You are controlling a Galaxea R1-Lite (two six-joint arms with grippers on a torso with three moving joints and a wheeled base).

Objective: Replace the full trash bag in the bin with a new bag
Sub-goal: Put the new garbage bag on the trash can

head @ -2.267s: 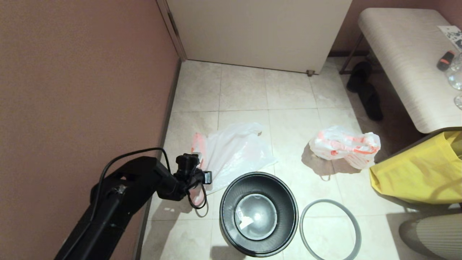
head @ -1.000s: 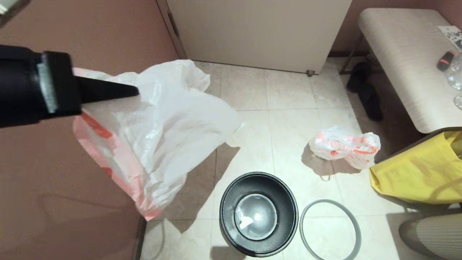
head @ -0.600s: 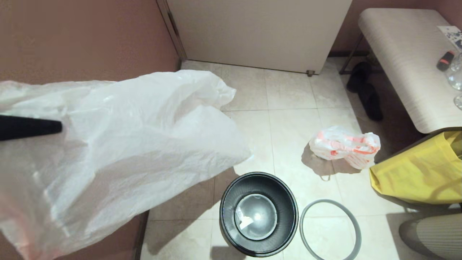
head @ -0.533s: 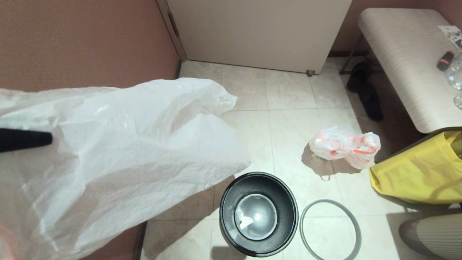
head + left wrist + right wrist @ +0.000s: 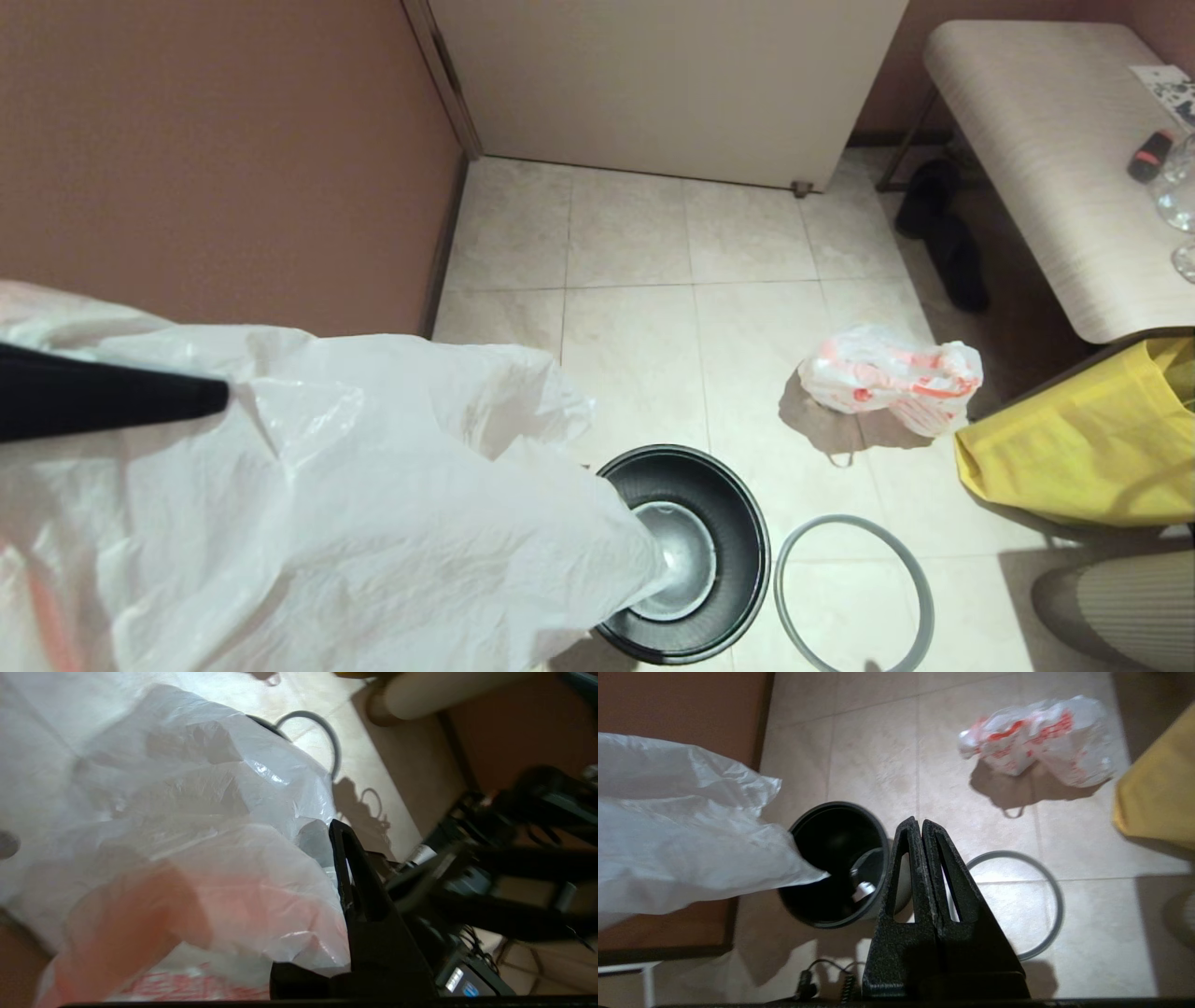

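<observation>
My left gripper [image 5: 220,399] is raised at the left, shut on the new bag [image 5: 355,523], a limp white bag with an orange-pink band [image 5: 140,914]. The bag's loose corner [image 5: 653,565] hangs over the mouth of the bin [image 5: 742,532], a round black bin standing on the floor. In the left wrist view the bag hides all but one black finger [image 5: 355,877]. The full trash bag [image 5: 892,378] lies on the tiles behind and right of the bin. The grey hoop [image 5: 850,520] lies flat to the bin's right. My right gripper [image 5: 921,823] is shut and empty, above the floor between bin [image 5: 831,858] and hoop [image 5: 1045,877].
A brown wall [image 5: 215,159] runs along the left and a white door [image 5: 672,84] stands at the back. A bench [image 5: 1055,159] and a yellow fabric bag [image 5: 1083,448] fill the right side. Dark slippers [image 5: 943,233] lie beside the bench.
My left gripper lifted the new bag off the floor, then came lower. The bag's hanging end swung right and down, and now covers the bin's left side.
</observation>
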